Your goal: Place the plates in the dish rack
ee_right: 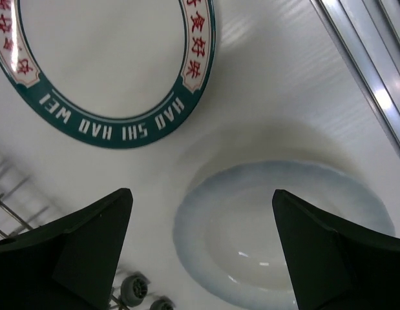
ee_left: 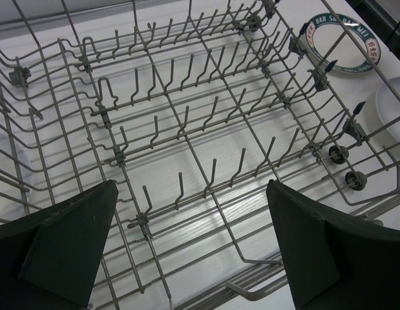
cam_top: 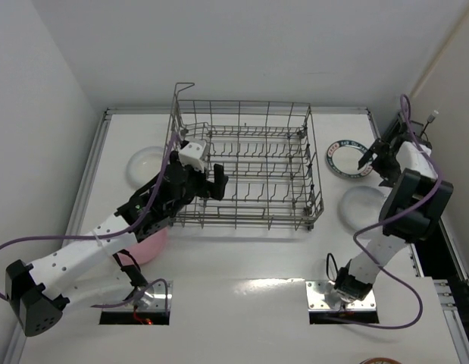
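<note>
The grey wire dish rack (cam_top: 245,163) stands mid-table and holds no plates. My left gripper (cam_top: 207,186) hovers open and empty over its front left part; in the left wrist view the gripper (ee_left: 192,187) has the rack's tines (ee_left: 187,142) below it. The teal-rimmed plate (cam_top: 348,158) lies flat right of the rack, a white plate (cam_top: 363,206) just in front of it. My right gripper (cam_top: 374,165) hangs open and empty above these two plates; its wrist view shows the gripper (ee_right: 201,194), the teal-rimmed plate (ee_right: 109,64) and the white plate (ee_right: 284,232). Another white plate (cam_top: 147,163) lies left of the rack. The pink plate (cam_top: 149,246) lies partly under my left arm.
A raised metal rail (cam_top: 98,163) runs along the table's left side and another (cam_top: 382,129) along the right. The rack's small wheels (ee_right: 135,287) show at the bottom of the right wrist view. White walls close in behind and at both sides.
</note>
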You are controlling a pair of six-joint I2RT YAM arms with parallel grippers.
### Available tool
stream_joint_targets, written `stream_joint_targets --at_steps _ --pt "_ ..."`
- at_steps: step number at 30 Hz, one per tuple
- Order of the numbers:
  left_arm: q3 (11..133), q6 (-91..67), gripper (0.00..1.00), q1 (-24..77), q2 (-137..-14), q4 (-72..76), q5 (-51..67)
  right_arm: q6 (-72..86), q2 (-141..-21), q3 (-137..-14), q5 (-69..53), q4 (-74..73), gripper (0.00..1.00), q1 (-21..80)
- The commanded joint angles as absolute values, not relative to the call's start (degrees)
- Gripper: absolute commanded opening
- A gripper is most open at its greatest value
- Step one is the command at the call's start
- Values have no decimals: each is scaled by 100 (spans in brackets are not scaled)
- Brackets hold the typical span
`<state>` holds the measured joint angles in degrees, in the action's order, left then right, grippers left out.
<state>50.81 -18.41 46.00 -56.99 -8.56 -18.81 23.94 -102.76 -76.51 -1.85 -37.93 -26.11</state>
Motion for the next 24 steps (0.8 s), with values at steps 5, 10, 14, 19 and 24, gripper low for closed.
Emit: stream_joint_targets --at_steps 5,10,14,19,24 --pt "5019 -1731 100 4772 -5704 -563 -1925 2320 -11328 -8568 -1334 -3437 87 -3058" --pt "5019 -1679 100 4772 -5757 -615 -2117 2443 -11987 -8684 -1950 -3296 86 -3173" --pt "5019 -1679 100 4772 -5809 -615 -2232 2548 -12374 -8771 -2442 -3059 72 -3278" --pt "5019 -1679 100 4772 -5862 -615 -2294 2610 -13024 -9324 -3155 -3129 61 -3331" --pt "5019 -1626 100 4772 -5862 -615 -2399 2672 -13395 -9598 -3506 -3077 45 -3278"
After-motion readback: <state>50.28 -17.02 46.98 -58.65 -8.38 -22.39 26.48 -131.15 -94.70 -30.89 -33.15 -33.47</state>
